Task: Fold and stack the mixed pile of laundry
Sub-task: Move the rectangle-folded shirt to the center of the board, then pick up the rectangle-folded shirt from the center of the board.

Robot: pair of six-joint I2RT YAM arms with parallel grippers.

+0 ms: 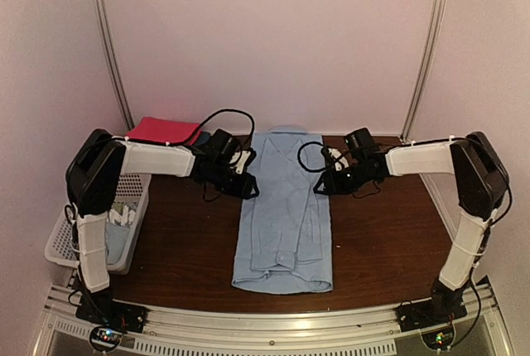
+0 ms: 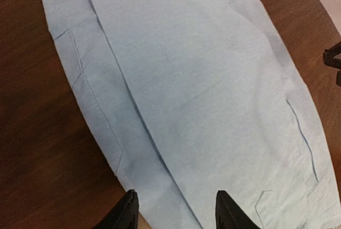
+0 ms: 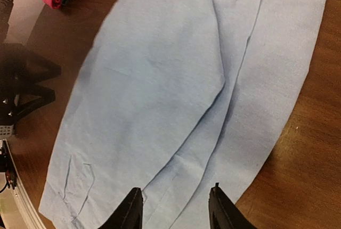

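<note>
Left end effector (image 2: pixel 176 194), tips in view, seemingly parted above shirt (image 2: pixel 186 80).

Seen from above, the left arm (image 1: pixel 93 248) rises from its base at 7 o'clock, bends at the elbow and stretches its white forearm toward 3 o'clock. The right arm (image 1: pixel 468 240) mirrors it from 5 o'clock, reaching toward 9 o'clock. The left gripper (image 1: pixel 247 185) and right gripper (image 1: pixel 321 184) face each other, well apart. Each has its dark fingers (image 2: pixel 128 210) spread, with nothing clamped between them.
</note>
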